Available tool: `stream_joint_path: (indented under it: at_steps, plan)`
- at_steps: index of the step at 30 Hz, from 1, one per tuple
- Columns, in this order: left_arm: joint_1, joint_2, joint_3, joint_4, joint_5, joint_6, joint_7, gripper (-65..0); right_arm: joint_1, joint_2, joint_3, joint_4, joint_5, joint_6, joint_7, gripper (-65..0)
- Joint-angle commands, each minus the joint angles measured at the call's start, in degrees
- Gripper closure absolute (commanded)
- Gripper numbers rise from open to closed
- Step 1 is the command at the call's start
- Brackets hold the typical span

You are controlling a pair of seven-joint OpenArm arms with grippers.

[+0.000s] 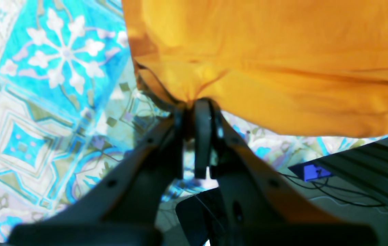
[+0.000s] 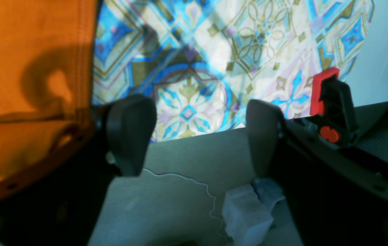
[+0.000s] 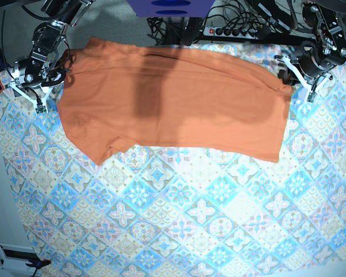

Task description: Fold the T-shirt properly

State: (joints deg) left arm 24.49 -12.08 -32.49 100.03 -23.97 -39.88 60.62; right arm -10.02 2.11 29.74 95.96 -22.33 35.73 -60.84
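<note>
The orange T-shirt [image 3: 179,104] lies spread across the far half of the table, with a sleeve pointing toward the front left. My left gripper [image 3: 287,88] is at the shirt's right edge, and in the left wrist view this gripper [image 1: 194,102] is shut on a pinched bunch of the orange T-shirt [image 1: 282,61]. My right gripper [image 3: 51,92] sits at the shirt's left edge. In the right wrist view that gripper [image 2: 197,136] is open, with nothing between its fingers [image 2: 130,133]. There the T-shirt [image 2: 26,68] lies just left of the fingers.
The blue-and-cream tablecloth [image 3: 190,219] covers the table. A red-and-black clamp [image 2: 330,102] grips the table edge by my right gripper. A white block [image 2: 245,215] and a thin cord lie on the floor below. A power strip and cables [image 3: 236,26] run behind the table.
</note>
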Motion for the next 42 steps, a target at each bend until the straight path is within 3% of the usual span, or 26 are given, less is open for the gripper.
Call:
stream_joint_path:
  at_steps: [1,9,14,42]
  plan:
    - [-0.01,-0.72,-0.52,1.20,-0.61,-0.12,-0.71,0.0,0.31,0.75,0.29,0.87,-0.49,-0.34,0.31,-43.2]
    - [-0.10,-0.72,-0.52,1.20,-0.96,-0.12,-0.88,0.0,0.31,0.84,0.29,0.87,-0.49,-0.34,0.31,-43.2]
    - [-0.45,-0.72,-0.52,1.20,-0.78,-0.12,-5.19,0.0,0.31,0.84,0.29,0.87,-0.49,-0.34,0.31,-43.2]
    - [-0.62,-0.72,-0.52,1.20,-0.61,-0.12,-5.10,0.0,-0.75,0.84,2.31,1.05,-0.49,-0.34,0.31,-43.2]
